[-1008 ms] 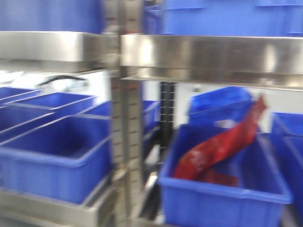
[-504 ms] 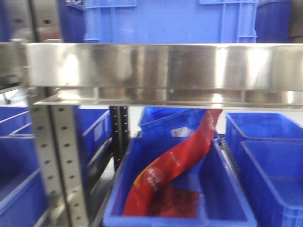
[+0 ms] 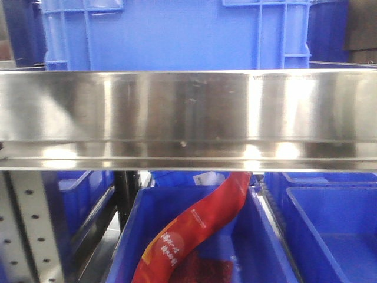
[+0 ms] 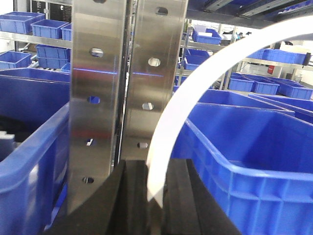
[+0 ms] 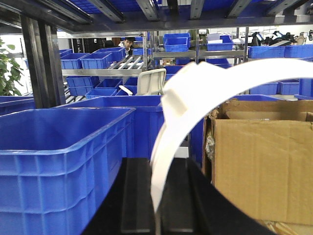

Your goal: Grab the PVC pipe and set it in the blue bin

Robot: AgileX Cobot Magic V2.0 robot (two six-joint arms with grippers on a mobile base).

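The pipe cannot be picked out in any view, so how it lies relative to either gripper cannot be told. From the front, a steel shelf rail (image 3: pixel 188 118) fills the middle of the picture and cuts off everything behind it. An upper bin (image 3: pixel 177 35) shows at 12 o'clock, and a lower bin (image 3: pixel 268 253) at 6 o'clock holds a red packet (image 3: pixel 194 230) whose top goes behind the rail. Neither arm shows from there.

The left gripper (image 4: pixel 155 169) is only a dark, half-cropped shape at 6 o'clock, pointing level at two steel posts (image 4: pixel 98 98). A white strip (image 4: pixel 195 83) rises from it and arcs to 2 o'clock, hiding the gap between the fingers, so its opening cannot be told. A blue bin (image 4: pixel 254 161) lies at 4 o'clock.

The right gripper (image 5: pixel 159 166) is likewise level and low in frame, with a white band (image 5: pixel 205 93) curving over it. Its opening and hold are also unreadable. A big bin (image 5: pixel 58 156) sits at 9 o'clock and a cardboard box (image 5: pixel 264 166) at 3 o'clock.
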